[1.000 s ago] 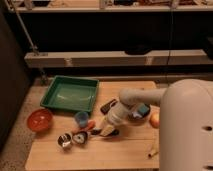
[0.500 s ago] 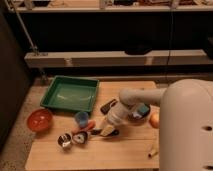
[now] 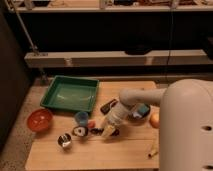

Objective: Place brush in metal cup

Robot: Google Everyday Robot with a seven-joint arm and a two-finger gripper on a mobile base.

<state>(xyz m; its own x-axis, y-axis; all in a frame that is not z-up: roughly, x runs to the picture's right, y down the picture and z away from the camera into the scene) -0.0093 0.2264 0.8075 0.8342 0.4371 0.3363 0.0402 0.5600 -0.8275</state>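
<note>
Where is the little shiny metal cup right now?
In the camera view, the metal cup sits front-left on the table, just left of the brush; the gripper is right of the brush.

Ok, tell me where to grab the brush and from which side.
Grip the slim handle of the brush, not its oval head, probably coming down from above: it lies flat on the table, head nearest the metal cup. The tool is at the handle end, away from the head, so that end is closest.
</note>
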